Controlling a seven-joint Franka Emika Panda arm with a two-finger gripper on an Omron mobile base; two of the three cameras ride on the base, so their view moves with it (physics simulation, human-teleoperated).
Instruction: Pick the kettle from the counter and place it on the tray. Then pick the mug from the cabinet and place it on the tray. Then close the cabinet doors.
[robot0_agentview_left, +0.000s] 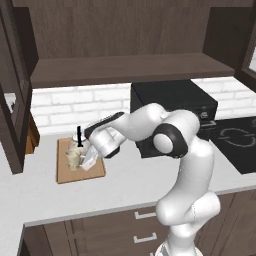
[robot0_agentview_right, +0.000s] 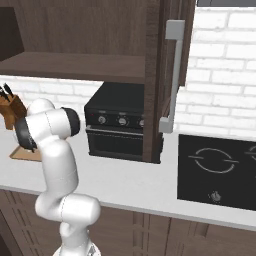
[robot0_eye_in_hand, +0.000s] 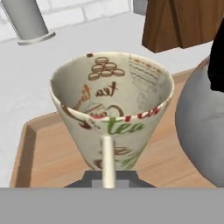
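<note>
We find the tray (robot0_agentview_left: 95, 170) lying on the counter (robot0_agentview_left: 135, 182), left of the oven (robot0_agentview_left: 172, 107). Over it the gripper holds the mug (robot0_eye_in_hand: 111, 118), with the kettle (robot0_eye_in_hand: 199, 127) just beside it (whether they touch, we cannot tell). The knife block (robot0_agentview_right: 11, 111) stands behind the tray, and the cabinet (robot0_agentview_left: 130, 67) hangs above.

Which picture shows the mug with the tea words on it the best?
The hand view: the mug is close up, its open top and printed "tea" lettering clear, held over the tray. In the left base view it is a small pale shape beside the hand. In the right base view the arm blocks it.
</note>
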